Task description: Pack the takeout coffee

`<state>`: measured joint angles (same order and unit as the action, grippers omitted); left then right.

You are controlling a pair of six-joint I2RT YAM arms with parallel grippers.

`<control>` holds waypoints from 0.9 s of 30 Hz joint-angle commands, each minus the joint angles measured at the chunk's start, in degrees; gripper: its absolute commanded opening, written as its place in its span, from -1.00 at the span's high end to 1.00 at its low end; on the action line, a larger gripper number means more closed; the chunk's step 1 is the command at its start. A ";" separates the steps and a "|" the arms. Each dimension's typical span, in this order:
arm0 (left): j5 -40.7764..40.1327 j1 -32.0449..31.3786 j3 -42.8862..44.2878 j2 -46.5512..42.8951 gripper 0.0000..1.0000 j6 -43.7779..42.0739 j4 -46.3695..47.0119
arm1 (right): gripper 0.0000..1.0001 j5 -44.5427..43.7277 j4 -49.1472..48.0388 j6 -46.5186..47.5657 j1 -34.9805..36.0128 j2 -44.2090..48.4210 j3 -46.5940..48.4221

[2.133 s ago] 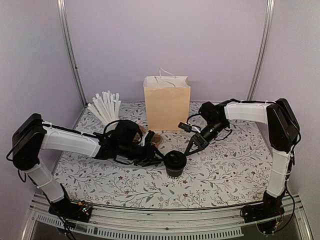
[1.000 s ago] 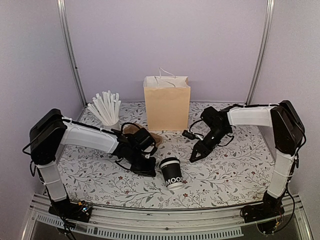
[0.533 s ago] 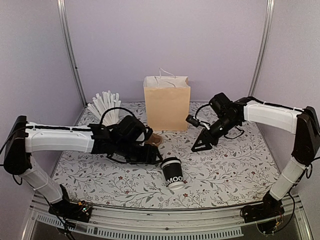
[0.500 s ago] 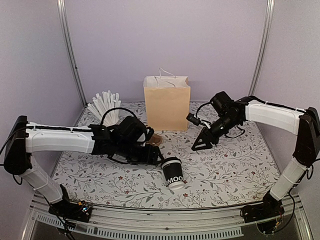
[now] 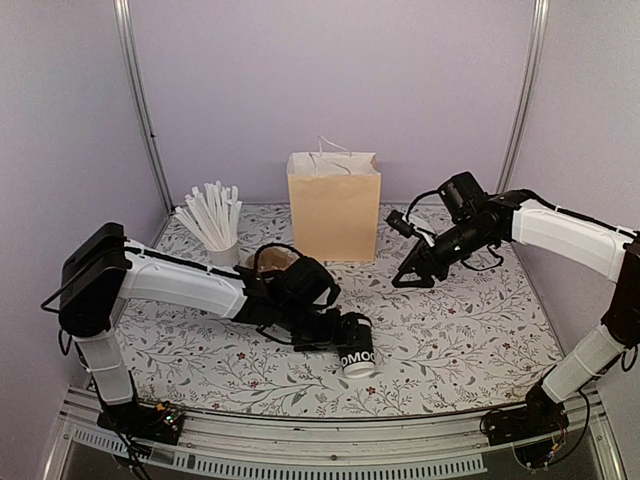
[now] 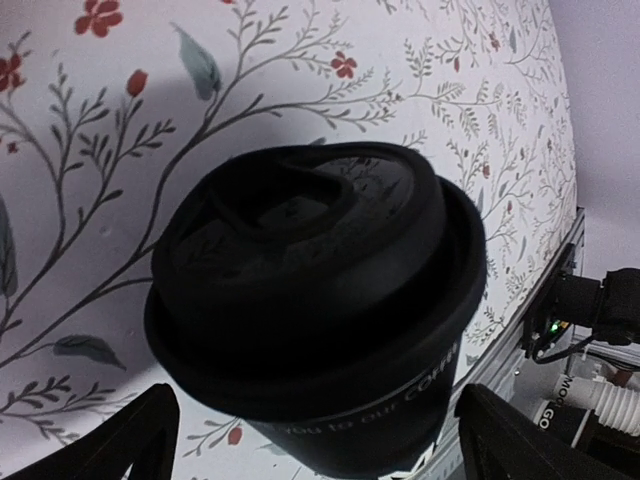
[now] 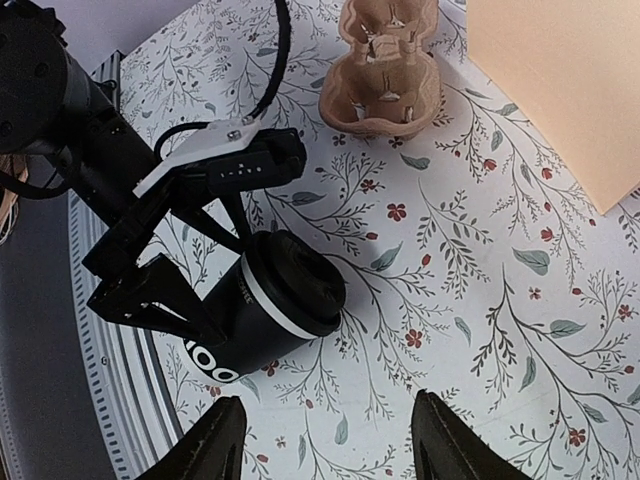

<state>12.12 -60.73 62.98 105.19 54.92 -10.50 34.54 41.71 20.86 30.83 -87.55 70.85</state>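
Observation:
The takeout coffee, a black paper cup with a black lid and white lettering, stands near the table's front edge. My left gripper is open, with one finger on each side of the cup. In the left wrist view the lidded cup fills the frame between the spread fingers, and the left gripper is not clamped on it. My right gripper hangs open above the table, to the right of and behind the cup, holding nothing. From the right wrist view the cup sits ahead of the right gripper.
A tan paper bag stands open at the back centre. A white cup of white sticks is at the back left. The brown pulp carrier lies between the bag and the left arm. The metal front rail runs close in front of the cup.
My left gripper went from part open to wide open and slid right to straddle the cup. The right arm lifted and drew back to the right, its jaws opening wider.

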 commanded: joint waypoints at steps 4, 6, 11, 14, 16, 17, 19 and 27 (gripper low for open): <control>6.44 0.87 5.92 6.52 -0.89 -0.22 3.99 | -0.19 0.32 -1.46 0.49 -0.51 0.74 -1.12; 8.09 1.52 5.96 7.72 -0.85 0.08 5.69 | -0.19 0.58 -1.44 0.58 -0.57 0.51 -1.13; 9.95 2.20 6.82 9.44 -0.86 -0.49 9.43 | -0.20 1.21 -1.46 0.76 -0.59 -0.37 -1.10; 11.08 2.22 9.46 11.46 -0.85 -2.00 9.60 | -0.20 1.31 -1.46 0.76 -0.66 -1.01 -0.89; 11.56 2.28 10.03 12.13 -0.78 -2.15 11.66 | -0.20 1.22 -1.39 0.67 -0.68 -1.17 -0.73; 11.87 2.28 9.94 12.14 -0.73 -2.40 12.27 | -0.20 1.18 -1.40 0.67 -0.76 -1.17 -0.72; 12.45 2.38 9.62 11.51 -0.64 -3.68 13.32 | -0.20 1.05 -1.24 0.79 -1.01 -0.80 -0.81; 14.79 2.71 6.32 6.14 -0.48 -12.99 15.52 | -0.20 3.35 -0.71 2.38 -3.36 0.91 -0.29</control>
<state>24.14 -58.92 71.05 115.74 48.47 1.26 35.40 41.04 21.91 28.93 -88.20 70.41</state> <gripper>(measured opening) 0.751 0.600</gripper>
